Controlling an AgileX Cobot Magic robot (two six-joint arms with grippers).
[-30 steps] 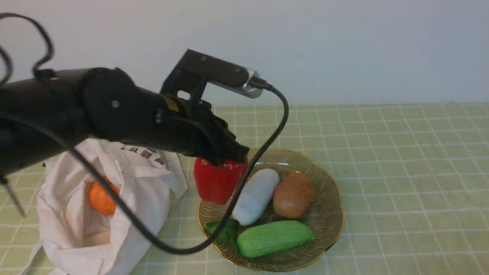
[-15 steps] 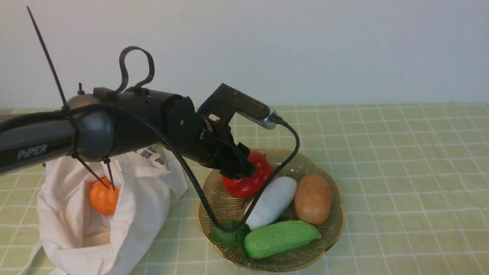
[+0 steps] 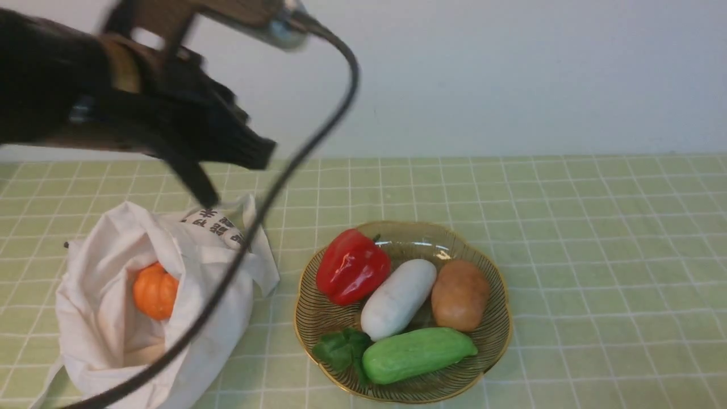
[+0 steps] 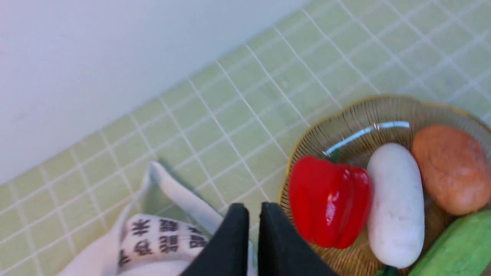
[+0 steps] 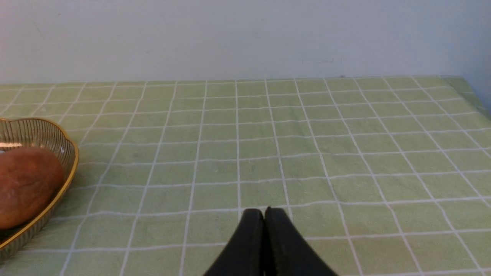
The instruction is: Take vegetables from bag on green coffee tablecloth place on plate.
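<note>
The red bell pepper (image 3: 351,266) lies on the amber glass plate (image 3: 493,278) at its back left, beside a white vegetable (image 3: 397,298). It shows in the left wrist view too, the pepper (image 4: 328,199) resting on the plate (image 4: 345,115). The orange pumpkin (image 3: 154,291) sits inside the off-white bag (image 3: 102,335) on the green checked tablecloth (image 3: 596,227). My left gripper (image 3: 264,153) hangs high above the bag's far side, shut and empty; its fingertips (image 4: 236,214) nearly touch. My right gripper (image 5: 264,212) is shut over bare cloth.
On the plate also lie a brown potato (image 3: 460,295), a green cucumber (image 3: 417,353) and a small leafy green (image 3: 339,349). The left arm's black cable (image 3: 272,199) loops down across the bag. A pale wall stands behind the table.
My left gripper let go of the red pepper on the plate, shut again, and rose up and to the left, away from the plate toward the bag.
</note>
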